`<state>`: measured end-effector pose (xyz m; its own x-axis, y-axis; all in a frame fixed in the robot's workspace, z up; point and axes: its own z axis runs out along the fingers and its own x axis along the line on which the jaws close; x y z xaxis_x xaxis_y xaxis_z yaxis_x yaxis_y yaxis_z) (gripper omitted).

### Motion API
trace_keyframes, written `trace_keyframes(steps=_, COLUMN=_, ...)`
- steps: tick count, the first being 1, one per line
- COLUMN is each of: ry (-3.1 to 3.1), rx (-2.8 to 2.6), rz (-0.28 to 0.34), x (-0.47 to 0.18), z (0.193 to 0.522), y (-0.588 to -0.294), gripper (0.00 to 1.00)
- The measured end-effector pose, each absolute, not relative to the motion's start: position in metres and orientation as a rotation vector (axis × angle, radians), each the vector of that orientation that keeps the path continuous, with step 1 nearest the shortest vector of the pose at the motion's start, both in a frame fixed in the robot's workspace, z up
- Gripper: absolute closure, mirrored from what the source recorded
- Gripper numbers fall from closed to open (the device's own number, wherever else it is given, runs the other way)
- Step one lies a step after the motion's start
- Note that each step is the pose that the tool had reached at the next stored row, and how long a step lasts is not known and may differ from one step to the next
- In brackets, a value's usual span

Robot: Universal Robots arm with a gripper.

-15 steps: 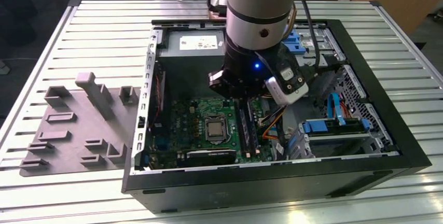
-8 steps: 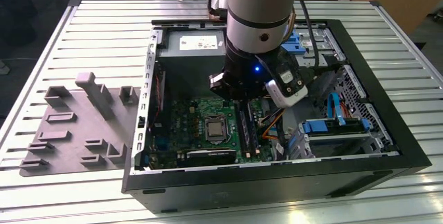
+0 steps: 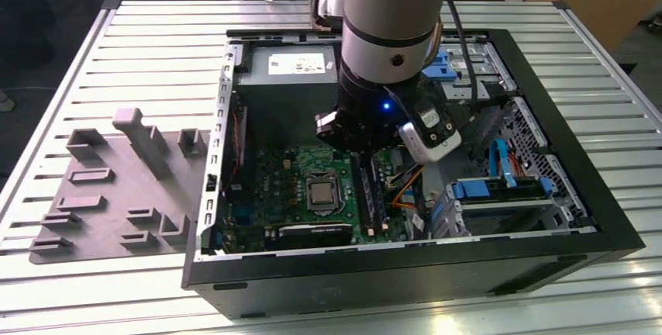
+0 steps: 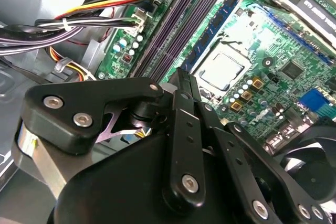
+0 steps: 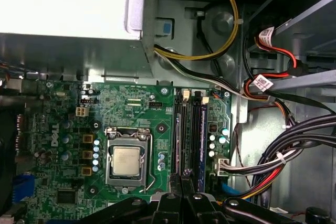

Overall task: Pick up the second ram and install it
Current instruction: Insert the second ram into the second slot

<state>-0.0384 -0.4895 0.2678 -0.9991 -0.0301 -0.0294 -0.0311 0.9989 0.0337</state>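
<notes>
1. Hovering inside the open PC case (image 3: 579,219), gripper (image 4: 184,80) sits over the motherboard (image 5: 131,103), just above the black RAM slots (image 5: 188,129).
2. Fingers (image 4: 186,129) pressed together; can't tell if the second ram is between the tips.
3. CPU socket (image 5: 127,160) just beside fingertips; cable bundle (image 5: 294,150) on the other side.
4. Grey tray (image 3: 114,195) well apart, outside case.

Arm upright, hand (image 4: 181,85) lowered (fingers closed).
</notes>
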Motion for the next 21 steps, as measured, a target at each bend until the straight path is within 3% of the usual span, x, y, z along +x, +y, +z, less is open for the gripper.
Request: trace_keyframes(steps=21, ry=3.112, rx=-0.034, rz=0.053, x=-0.0352, z=0.2595, y=-0.4894, gripper=0.88)
